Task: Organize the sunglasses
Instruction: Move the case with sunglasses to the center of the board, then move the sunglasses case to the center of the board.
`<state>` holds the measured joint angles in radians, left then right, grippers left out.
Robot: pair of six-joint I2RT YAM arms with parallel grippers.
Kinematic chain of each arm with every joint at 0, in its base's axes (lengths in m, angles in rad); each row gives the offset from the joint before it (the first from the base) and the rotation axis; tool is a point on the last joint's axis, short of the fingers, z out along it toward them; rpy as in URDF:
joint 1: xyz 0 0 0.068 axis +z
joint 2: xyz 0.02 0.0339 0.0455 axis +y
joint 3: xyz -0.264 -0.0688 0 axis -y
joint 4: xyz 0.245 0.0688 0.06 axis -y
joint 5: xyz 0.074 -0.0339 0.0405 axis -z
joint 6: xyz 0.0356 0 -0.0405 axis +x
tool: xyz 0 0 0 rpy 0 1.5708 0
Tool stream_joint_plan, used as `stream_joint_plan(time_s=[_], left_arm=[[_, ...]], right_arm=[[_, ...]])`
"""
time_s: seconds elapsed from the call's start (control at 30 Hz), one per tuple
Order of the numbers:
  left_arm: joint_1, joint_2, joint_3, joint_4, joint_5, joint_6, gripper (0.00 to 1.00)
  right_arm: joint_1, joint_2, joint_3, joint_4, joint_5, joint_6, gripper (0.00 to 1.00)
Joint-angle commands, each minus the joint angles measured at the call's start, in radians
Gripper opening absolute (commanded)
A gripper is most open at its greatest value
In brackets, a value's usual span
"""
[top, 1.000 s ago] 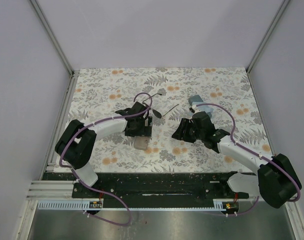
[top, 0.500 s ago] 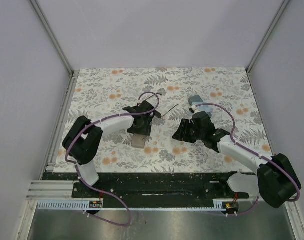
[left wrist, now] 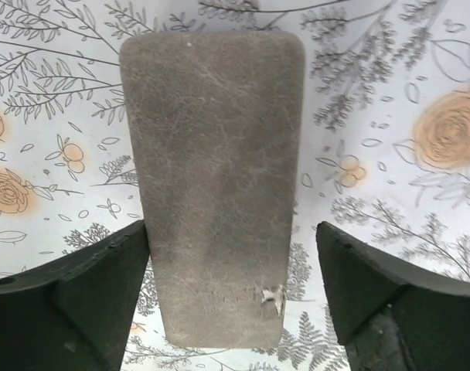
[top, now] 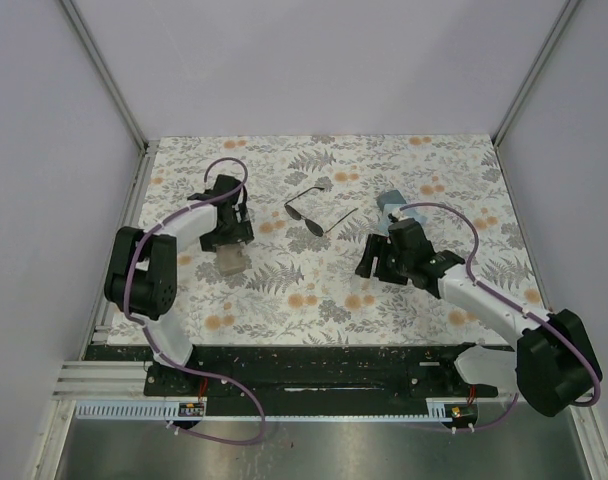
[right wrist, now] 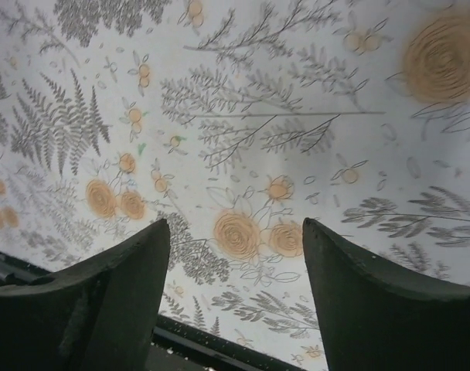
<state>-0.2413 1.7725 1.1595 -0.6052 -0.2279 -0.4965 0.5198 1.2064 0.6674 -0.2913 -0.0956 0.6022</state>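
Pale plain walls [top: 314, 60] box in a table covered with a floral cloth [top: 284, 290] of grey ferns and orange roses, so not much to see room-wise. Both arms reach out over it. The left gripper [top: 227, 230] hangs with its jaws spread on either side of the beige case [top: 230, 263], not squeezing it, and the case lies flat on the cloth. The right gripper [top: 370, 262] is also spread wide with nothing in it, just beside a bluish item [top: 389, 203] I can't identify. The black wire sunglasses [top: 317, 212] sit between the arms, nearer the back. My guess: we're at the case-positioning stage. That skinny frame looks easy to fumble.
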Motion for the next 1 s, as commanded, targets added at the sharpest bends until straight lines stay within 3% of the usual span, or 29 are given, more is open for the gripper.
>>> stream_joint_plan(time_s=[0.0,0.13,0.3,0.43,0.73,0.97], left_arm=[[-0.035,-0.120,0.034,0.045,0.027,-0.013,0.94],[-0.143,-0.209,0.072,-0.030,-0.092,-0.014,0.99],[-0.227,-0.329,0.097,-0.117,-0.157,-0.031,0.99],[-0.239,-0.438,0.011,-0.075,-0.085,-0.039,0.99],[-0.288,-0.679,-0.317,0.202,0.131,-0.096,0.99],[-0.289,-0.708,-0.363,0.209,0.174,-0.089,0.99]], right_arm=[[-0.024,-0.001,0.139,-0.117,0.187,-0.065,0.82],[-0.044,0.073,0.250,-0.172,0.296,-0.104,0.95],[-0.130,0.302,0.464,-0.278,0.427,-0.188,0.99],[-0.196,0.448,0.598,-0.312,0.444,-0.225,0.99],[-0.234,0.699,0.785,-0.348,0.473,-0.327,0.98],[-0.254,0.835,0.883,-0.374,0.448,-0.367,0.95]])
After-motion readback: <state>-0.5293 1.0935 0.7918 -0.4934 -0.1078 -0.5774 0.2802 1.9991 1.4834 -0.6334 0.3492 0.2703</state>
